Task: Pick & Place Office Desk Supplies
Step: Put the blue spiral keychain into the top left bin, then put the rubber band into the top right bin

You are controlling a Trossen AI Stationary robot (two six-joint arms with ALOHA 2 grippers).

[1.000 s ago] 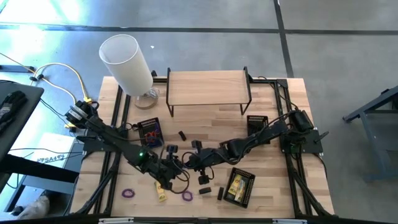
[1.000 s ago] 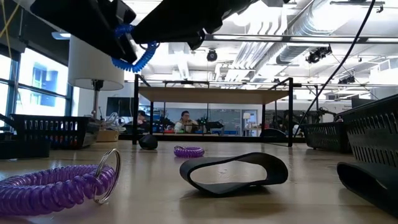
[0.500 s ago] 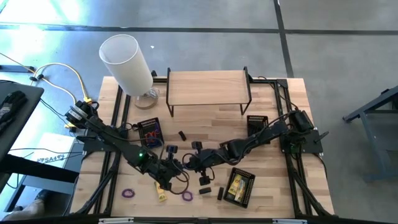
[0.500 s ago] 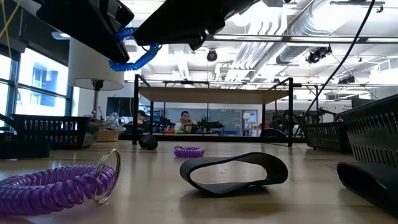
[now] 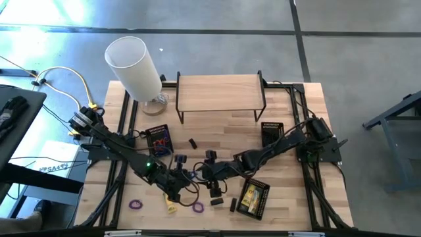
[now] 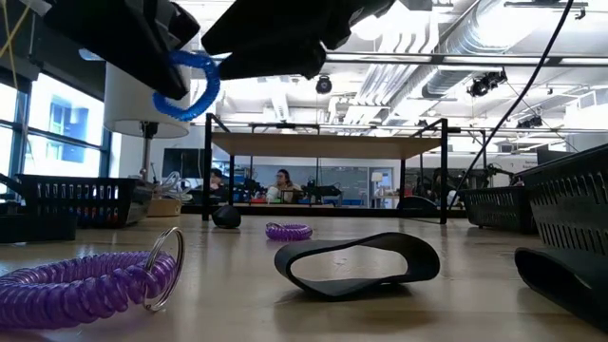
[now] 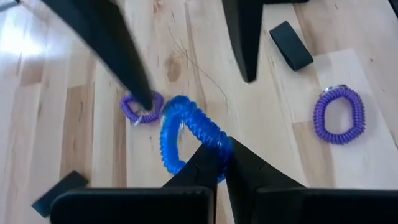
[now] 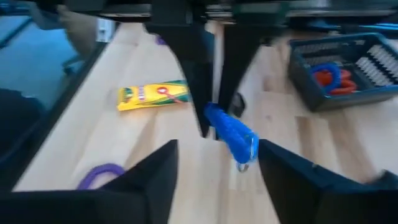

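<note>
A blue coiled plastic band loop point(image 7: 189, 134) is held clear above the wooden desk point(image 5: 223, 128), near its front middle, pinched at one spot on its rim by the left gripper point(image 7: 221, 163), whose jaws are closed tight on the coil. The right gripper point(image 8: 214, 155) sits just beside it with its jaws spread wide, the loop hanging free between them and not touched by either finger.

The loop is judged light, springy and soft: in the low view it point(image 6: 185, 85) hangs as an open ring and sags a little from the pinch point. A grip across the coil's thickness, as is made now, should hold it well; the ridged coil is unlikely to slip, but it may swing or stretch if moved quickly. A small metal ring point(image 8: 244, 163) hangs at one end and should be kept out of the jaws.

Other supplies lie on the desk below: a purple coiled band loop point(image 7: 339, 115), a smaller purple loop point(image 7: 140, 107), a flat black block point(image 7: 290, 45) and a yellow rectangular packet point(image 8: 153, 94). A square black mesh tray point(image 8: 348, 71) holding red loops stands further back.
</note>
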